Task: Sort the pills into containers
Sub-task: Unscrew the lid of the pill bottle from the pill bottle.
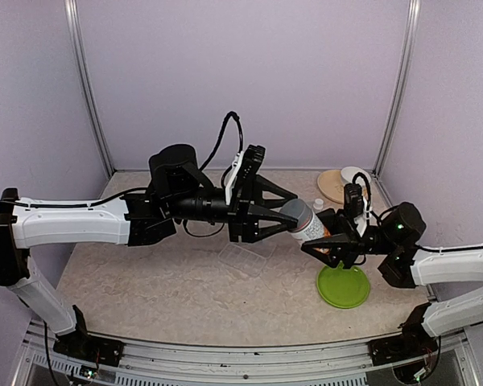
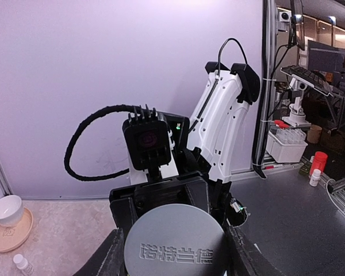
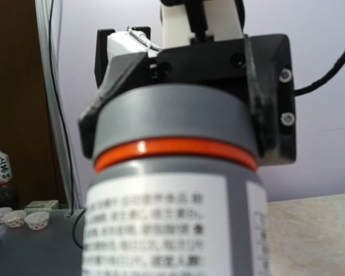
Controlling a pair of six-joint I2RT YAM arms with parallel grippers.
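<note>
Above the middle of the worktop, the two arms meet over one bottle, which is lifted off the surface and is held tilted between them, cap end higher. The left pincer comes in from the left and is closed on the grey cap. In the left wrist view the round cap, with raised lettering on its top, sits between the black fingers on either side of it. The right pincer reaches in from the right edge, and the body of the bottle lies between its black jaws. Whether they are clamped on it or only set around it I cannot tell. The right wrist view is filled by the bottle, blurred and close, with a printed label, an orange ring under the cap, and the left pincer's black frame around the cap.

The pill organiser, flat and clear, lies on the worktop near its middle, below the left pincer and apart from both arms. A round green plate lies toward the near right corner, under the right pincer. Near the far right corner a white bowl sits on a tan plate, with a small white bottle just beside them
</note>
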